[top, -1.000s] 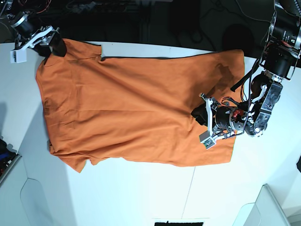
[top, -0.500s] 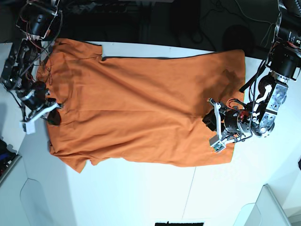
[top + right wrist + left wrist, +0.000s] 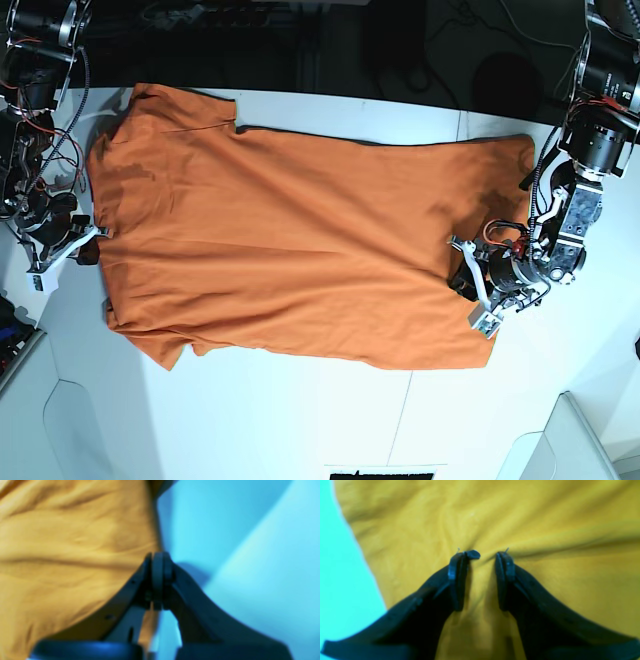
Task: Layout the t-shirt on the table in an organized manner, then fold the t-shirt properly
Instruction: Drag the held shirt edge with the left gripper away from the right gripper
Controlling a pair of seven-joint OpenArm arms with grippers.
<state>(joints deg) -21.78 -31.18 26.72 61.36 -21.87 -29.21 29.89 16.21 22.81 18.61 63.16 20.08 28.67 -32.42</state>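
Two arms flank the t-shirt (image 3: 290, 240) in the base view; the orange cloth lies spread and wrinkled across the white table (image 3: 300, 420), collar end toward that view's left, hem toward its right. Left gripper (image 3: 472, 292) sits low over the hem near the shirt's lower right corner, right gripper (image 3: 80, 245) at the shirt's left edge by the sleeve. Left wrist view: left gripper (image 3: 480, 557) has its jaws apart with a raised ridge of t-shirt (image 3: 545, 517) running between them, creases fanning out from that spot; cloth fills the gap but the fingers (image 3: 456, 580) aren't pressed together on it, so grip can't be told. Table (image 3: 342, 580) shows as a bare strip at left. Right wrist view, blurry: right gripper (image 3: 158, 562) has its jaws pressed fully together right at the t-shirt (image 3: 70, 542) edge; can't tell if any cloth is pinched between them. Table (image 3: 237, 555) fills the right side.
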